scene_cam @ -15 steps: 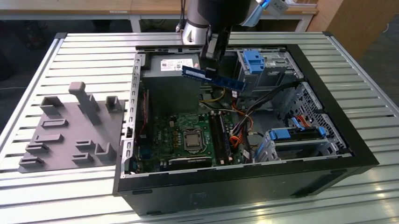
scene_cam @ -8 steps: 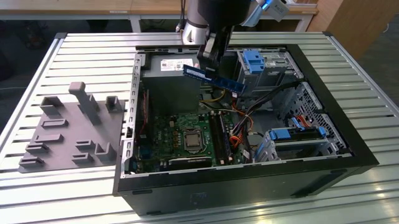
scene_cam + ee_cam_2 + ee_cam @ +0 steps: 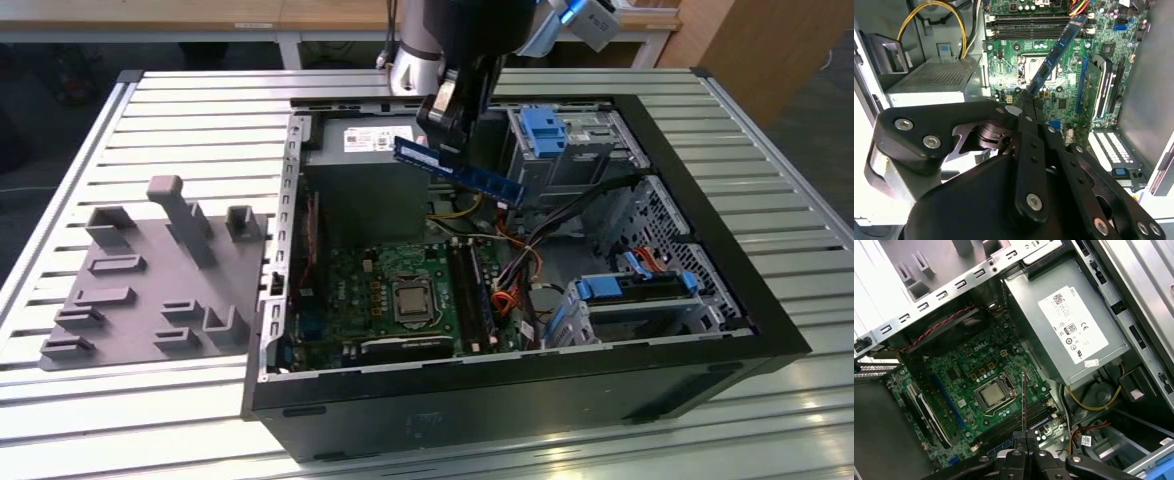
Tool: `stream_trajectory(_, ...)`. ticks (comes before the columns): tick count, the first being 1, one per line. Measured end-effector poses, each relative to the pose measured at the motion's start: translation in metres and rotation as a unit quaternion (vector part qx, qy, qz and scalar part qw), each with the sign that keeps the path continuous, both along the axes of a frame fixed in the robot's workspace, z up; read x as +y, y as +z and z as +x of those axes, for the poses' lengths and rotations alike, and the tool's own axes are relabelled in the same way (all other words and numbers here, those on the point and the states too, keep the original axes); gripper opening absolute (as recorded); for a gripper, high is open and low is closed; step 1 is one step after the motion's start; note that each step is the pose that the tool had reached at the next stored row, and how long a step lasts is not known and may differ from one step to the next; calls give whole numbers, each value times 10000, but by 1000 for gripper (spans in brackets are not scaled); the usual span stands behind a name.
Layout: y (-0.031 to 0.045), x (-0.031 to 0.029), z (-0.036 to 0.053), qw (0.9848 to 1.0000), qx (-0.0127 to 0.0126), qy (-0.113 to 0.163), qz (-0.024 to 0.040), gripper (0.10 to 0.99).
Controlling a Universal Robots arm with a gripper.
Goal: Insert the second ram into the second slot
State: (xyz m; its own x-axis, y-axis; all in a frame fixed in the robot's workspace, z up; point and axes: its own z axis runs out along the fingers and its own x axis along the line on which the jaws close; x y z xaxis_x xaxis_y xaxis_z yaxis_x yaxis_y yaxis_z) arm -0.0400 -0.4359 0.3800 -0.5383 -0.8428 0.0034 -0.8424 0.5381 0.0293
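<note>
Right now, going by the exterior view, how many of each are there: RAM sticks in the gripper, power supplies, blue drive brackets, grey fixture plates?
RAM stick, clamped in the gripper: 1
power supply: 1
blue drive brackets: 2
grey fixture plate: 1
Total: 5
</note>
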Motion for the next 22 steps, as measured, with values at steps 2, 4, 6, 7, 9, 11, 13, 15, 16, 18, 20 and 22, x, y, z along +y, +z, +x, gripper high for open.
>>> stream_trajectory(2,-1,0,0,10000,0,-88,-8,114)
stream_trajectory(4,-2,0,0,9999,0,-166,-15,114)
stream_trajectory(6,-3,0,0,9997,0,-248,-24,114)
stream_trajectory(7,-3,0,0,9996,0,-293,-29,114)
stream_trajectory(9,-4,0,0,9993,0,-375,-36,114)
stream_trajectory(11,-5,0,0,9989,0,-457,-41,114)
stream_trajectory(13,-6,0,0,9985,0,-539,-45,114)
stream_trajectory(15,-7,0,0,9980,0,-628,-48,114)
stream_trajectory(16,-8,0,0,9977,1,-671,-50,114)
stream_trajectory(18,-8,0,0,9971,1,-758,-53,114)
stream_trajectory(20,-9,0,0,9964,1,-843,-56,114)
stream_trajectory(22,-10,0,0,9956,1,-932,-59,114)
